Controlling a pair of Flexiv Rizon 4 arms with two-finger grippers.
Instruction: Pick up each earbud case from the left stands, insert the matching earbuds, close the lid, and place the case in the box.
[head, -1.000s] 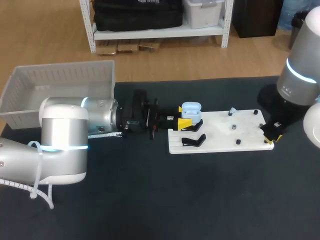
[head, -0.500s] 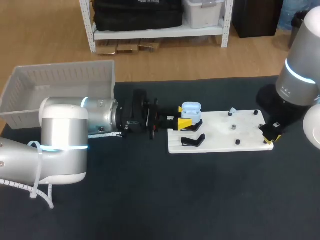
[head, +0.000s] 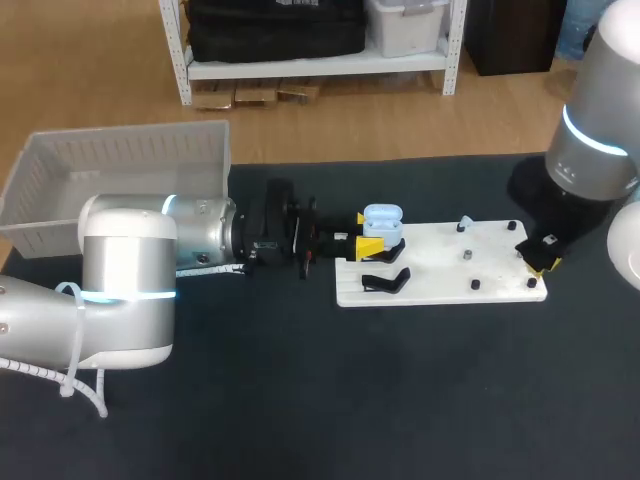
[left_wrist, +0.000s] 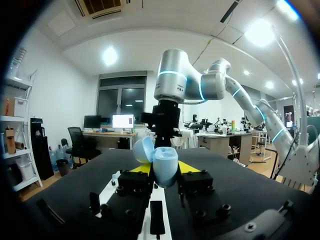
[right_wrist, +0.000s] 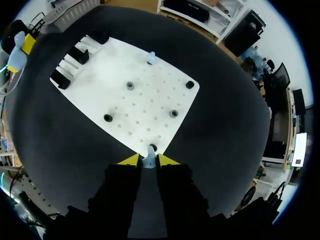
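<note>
On board (right_wrist: 150, 105), pegs (right_wrist: 130, 85), spare earbud (right_wrist: 151, 58); L gripper (left_wrist: 164, 171) tight on case (left_wrist: 162, 157), R gripper (right_wrist: 148, 161) tight on earbud (right_wrist: 148, 159).

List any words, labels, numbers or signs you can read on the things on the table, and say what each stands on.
None can be read. The earbud case, the earbud, the white board and the grey box show no print that I can make out in any view.

left arm (head: 130, 270) stretched out low and flat toward the middle | left gripper (left_wrist: 164, 168) pinching the open earbud case (head: 382, 217) from both sides | right arm (head: 595, 130) comes in steep from the right | right gripper (head: 541, 256) points down, tips squeezed on an earbud (right_wrist: 149, 161)
</note>
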